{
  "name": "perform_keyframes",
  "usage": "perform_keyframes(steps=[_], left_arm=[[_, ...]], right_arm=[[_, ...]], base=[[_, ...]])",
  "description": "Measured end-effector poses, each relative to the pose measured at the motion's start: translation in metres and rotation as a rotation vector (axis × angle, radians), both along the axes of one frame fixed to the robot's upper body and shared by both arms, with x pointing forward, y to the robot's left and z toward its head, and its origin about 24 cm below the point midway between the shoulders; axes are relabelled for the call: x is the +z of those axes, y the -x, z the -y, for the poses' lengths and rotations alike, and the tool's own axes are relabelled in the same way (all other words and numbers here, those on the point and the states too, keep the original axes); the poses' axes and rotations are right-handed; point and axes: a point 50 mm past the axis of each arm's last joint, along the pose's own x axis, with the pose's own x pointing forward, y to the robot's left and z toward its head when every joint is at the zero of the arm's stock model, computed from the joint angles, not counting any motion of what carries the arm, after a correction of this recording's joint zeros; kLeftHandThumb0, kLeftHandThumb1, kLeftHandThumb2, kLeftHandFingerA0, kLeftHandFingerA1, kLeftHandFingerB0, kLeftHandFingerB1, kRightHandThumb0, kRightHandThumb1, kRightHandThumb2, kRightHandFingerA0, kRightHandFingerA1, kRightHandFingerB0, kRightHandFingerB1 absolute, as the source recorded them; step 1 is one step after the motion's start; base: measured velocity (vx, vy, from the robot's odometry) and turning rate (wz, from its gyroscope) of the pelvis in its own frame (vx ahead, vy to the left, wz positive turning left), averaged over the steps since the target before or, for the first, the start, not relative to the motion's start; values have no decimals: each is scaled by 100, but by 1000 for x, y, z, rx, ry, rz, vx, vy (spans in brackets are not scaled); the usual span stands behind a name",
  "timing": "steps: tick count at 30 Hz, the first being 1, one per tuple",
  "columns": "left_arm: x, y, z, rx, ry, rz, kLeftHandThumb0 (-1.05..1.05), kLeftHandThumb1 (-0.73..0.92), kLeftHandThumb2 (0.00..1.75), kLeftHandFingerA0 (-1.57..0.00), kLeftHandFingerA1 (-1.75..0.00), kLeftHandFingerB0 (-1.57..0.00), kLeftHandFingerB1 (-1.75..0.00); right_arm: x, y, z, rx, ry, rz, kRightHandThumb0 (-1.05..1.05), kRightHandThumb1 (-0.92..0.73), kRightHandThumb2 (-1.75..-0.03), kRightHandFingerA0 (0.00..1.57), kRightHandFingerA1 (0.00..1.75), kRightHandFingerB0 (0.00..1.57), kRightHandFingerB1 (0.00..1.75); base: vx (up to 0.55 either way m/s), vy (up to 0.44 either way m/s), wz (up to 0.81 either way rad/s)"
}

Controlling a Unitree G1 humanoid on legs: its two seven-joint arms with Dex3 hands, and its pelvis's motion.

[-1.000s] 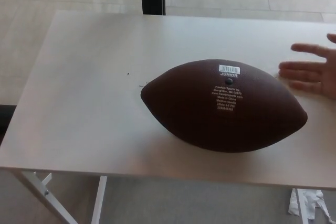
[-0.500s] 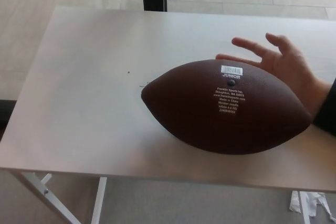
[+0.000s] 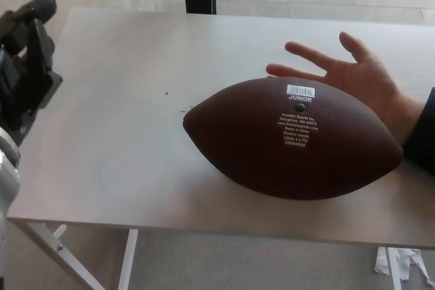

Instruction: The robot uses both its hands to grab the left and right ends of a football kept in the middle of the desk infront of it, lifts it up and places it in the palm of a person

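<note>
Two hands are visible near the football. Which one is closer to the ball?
The person's hand, palm open behind the right part of the football, is right against it. The robot's left hand is far off at the desk's left edge.

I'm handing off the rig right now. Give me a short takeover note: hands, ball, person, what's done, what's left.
Left hand: at the desk's left edge, open, holding nothing, well apart from the ball.
Right hand: not in view.
Football: lying on the desk, untouched by the robot.
Person's hand: open, fingers spread, behind the ball's right end.
Done: nothing yet.
Left: grab both ends, lift, place in the person's palm.
</note>
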Motion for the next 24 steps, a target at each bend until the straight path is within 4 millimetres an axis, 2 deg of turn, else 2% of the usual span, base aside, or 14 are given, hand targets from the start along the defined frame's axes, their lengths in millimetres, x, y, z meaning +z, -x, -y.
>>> perform_keyframes(steps=[1, 9, 10, 11, 16, 17, 18, 20, 21, 22, 23, 24], left_arm=[[-3, 0, 1, -2, -2, -10, -86, 92, 81, -35, -55, -27, -45], [-17, 5, 7, -18, -21, -63, -87, 92, 83, -38, -57, -29, -47], [-20, 5, 8, -20, -23, -71, -87, 92, 83, -40, -57, -31, -47], [-22, 6, 8, -22, -25, -81, -87, 92, 83, -39, -56, -30, -46], [-37, 10, 15, -41, -23, -127, -87, 91, 84, -43, -58, -29, -46], [-39, 10, 16, -42, -18, -132, -77, 83, 119, -42, -65, -29, -54], [-42, 10, 19, -43, -9, -142, -85, 92, 90, -50, -66, -36, -50], [-51, 9, 27, -49, 18, -164, -87, 89, 94, -51, -68, -35, -50], [-54, 8, 31, -53, 31, -173, -86, 92, 91, -52, -68, -34, -49], [-58, 7, 35, -58, 45, -182, -89, 92, 90, -53, -66, -34, -48], [-62, 6, 40, -61, 62, -192, -80, 82, 119, -50, -68, -35, -56], [-66, 4, 44, -63, 81, -203, -80, 82, 119, -50, -68, -35, -56]], right_arm=[[-3, 1, -2, 1, 0, -14, -81, -92, -69, 61, 44, 35, 31], [-22, 7, -8, 6, 29, -112, -81, -92, -72, 62, 45, 33, 32], [-24, 7, -9, 7, 32, -122, -80, -75, -111, 52, 58, 26, 45], [-26, 8, -9, 7, 38, -132, -83, -92, -72, 62, 45, 34, 32], [-31, 10, -10, 5, 53, -159, -82, -92, -69, 66, 46, 39, 32], [-31, 10, -10, 6, 56, -159, -82, -77, -111, 61, 60, 34, 47], [-31, 9, -11, 7, 60, -160, -81, -92, -70, 68, 47, 38, 33], [-31, 7, -12, 10, 68, -160, -81, -92, -70, 68, 47, 38, 33], [-31, 5, -13, 11, 72, -159, -80, -76, -111, 65, 63, 32, 47], [-30, 3, -14, 13, 77, -156, -81, -92, -70, 69, 49, 39, 33], [-29, 1, -15, 14, 78, -151, -81, -92, -70, 70, 50, 40, 33], [-28, -1, -16, 17, 78, -147, -81, -92, -70, 70, 50, 40, 33]], base=[[0, 0, 0], [0, 0, 0], [0, 0, 0], [0, 0, 0], [0, 0, 0], [0, 0, 0], [0, 0, 0], [0, 0, 0], [0, 0, 0], [0, 0, 0], [0, 0, 0], [0, 0, 0]])
